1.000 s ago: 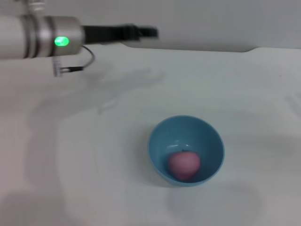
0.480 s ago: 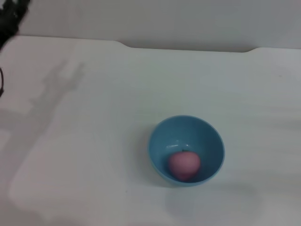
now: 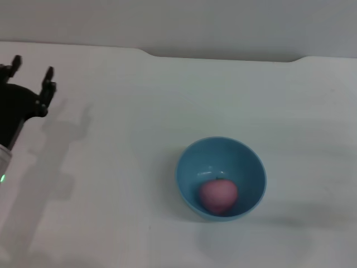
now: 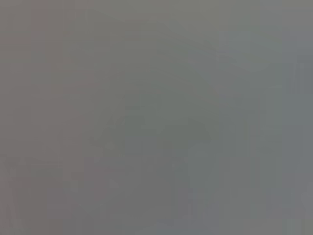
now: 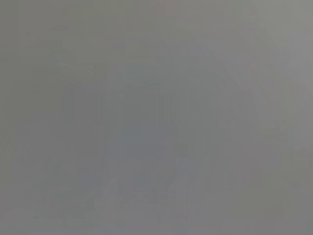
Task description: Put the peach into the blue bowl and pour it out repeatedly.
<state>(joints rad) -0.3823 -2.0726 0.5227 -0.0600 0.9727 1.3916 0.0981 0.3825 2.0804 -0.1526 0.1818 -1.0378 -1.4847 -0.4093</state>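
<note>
The pink peach [image 3: 218,194] lies inside the light-blue bowl [image 3: 192,162], which stands upright on the white table, right of the middle in the head view. My left gripper [image 3: 32,71] is at the far left edge of the head view, well away from the bowl, with its two black fingers spread apart and nothing between them. My right gripper is out of view. Both wrist views show only a plain grey blur.
The white table [image 3: 111,167] has a notched back edge against a grey wall [image 3: 223,28]. The left arm casts a shadow on the table beside it.
The left arm was stretched across the back left a second ago, swung to the top left corner, and now shows low at the far left edge. Bowl and peach have not moved.
</note>
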